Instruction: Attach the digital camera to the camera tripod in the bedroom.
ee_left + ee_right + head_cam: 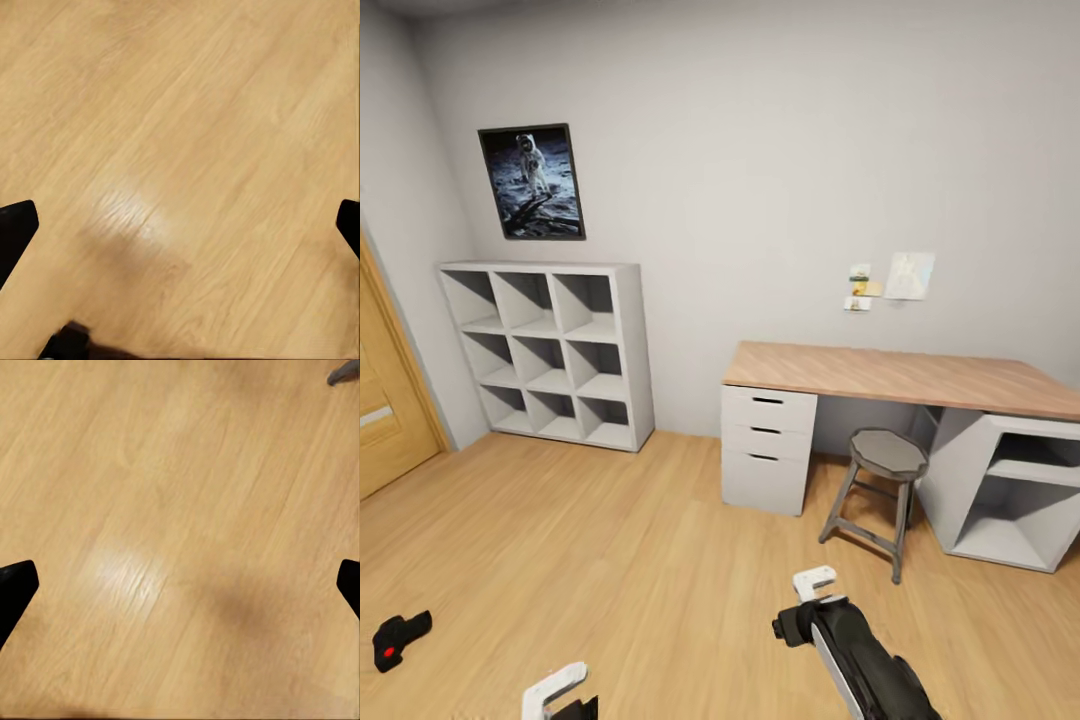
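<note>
Camera on the floor, both arms hovering empty.

The digital camera lies on the light wood floor at the head view's lower left, long axis slanting up to the right, red dot up. Left fingers and right fingers spread wide above bare boards.

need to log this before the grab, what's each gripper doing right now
left gripper: open, holding nothing, over bare wood floor.
right gripper: open, holding nothing, also above the floor.
</note>
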You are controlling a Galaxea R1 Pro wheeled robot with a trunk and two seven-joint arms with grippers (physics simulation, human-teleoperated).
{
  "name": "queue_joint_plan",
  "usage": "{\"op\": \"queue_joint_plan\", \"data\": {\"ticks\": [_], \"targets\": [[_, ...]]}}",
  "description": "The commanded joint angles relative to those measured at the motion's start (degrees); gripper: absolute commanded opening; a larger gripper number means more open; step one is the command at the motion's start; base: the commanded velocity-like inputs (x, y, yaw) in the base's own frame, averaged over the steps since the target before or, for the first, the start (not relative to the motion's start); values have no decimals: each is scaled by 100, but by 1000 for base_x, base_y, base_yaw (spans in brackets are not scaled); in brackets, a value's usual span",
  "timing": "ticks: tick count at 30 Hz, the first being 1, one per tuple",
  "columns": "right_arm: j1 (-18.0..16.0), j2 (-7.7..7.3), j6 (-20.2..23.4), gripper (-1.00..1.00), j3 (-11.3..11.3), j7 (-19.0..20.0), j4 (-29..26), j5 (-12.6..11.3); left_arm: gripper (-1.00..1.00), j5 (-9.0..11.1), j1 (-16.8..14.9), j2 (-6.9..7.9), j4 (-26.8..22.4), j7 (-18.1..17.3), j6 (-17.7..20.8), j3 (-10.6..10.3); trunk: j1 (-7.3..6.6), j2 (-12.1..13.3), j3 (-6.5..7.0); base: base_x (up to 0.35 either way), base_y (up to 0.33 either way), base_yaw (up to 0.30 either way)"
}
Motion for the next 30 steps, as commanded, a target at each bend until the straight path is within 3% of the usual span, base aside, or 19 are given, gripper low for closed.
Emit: {"op": "queue_joint_plan", "data": {"ticks": [1, 5, 8, 17, 30], "targets": [[-18, 56, 50, 100, 60, -36, -78, 48, 100, 147, -22, 4, -86, 103, 61, 2, 1, -3, -6, 0, 0, 295], [-179, 203, 106, 100, 221, -252, -317, 72, 100, 364, -80, 32, -89, 266, 110, 28, 1, -3, -5, 0, 0, 295], [-228, 236, 121, 100, 315, -331, -499, 80, 100, 414, -95, 35, -35, 349, 112, 22, 1, -3, -3, 0, 0, 295], [-227, 233, 144, 100, 599, -358, -580, 86, 100, 411, -99, 41, 43, 388, 98, 21, 1, -3, 1, 0, 0, 295], [-214, 232, 154, 100, 709, -366, -595, 81, 100, 432, -92, 49, 68, 341, 91, 31, 1, -3, 1, 0, 0, 295]]}}
